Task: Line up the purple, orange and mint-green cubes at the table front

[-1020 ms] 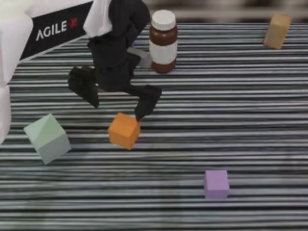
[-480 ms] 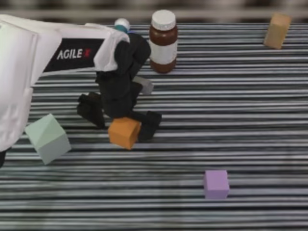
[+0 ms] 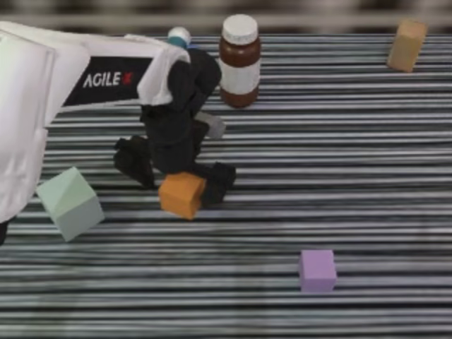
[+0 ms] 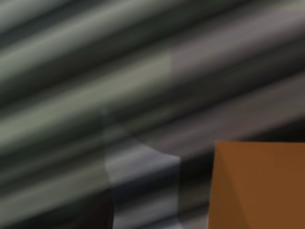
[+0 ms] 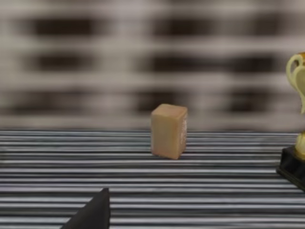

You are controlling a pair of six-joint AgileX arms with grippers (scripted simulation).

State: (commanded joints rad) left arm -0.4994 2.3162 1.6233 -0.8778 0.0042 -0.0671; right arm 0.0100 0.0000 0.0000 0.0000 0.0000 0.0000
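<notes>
L pincer (image 3: 178, 176) around orange cube (image 3: 182, 195)

Orange cube (image 4: 257, 186) close up — striped table (image 4: 119, 71) (blurred) behind; grey shape (image 4: 143, 191) beside cube.

Beyond the far edge of the striped table (image 3: 367, 141), a blurred backdrop (image 5: 95, 71) of pale horizontal bands alternating with dark gaps; lighting even, diffuse.
</notes>
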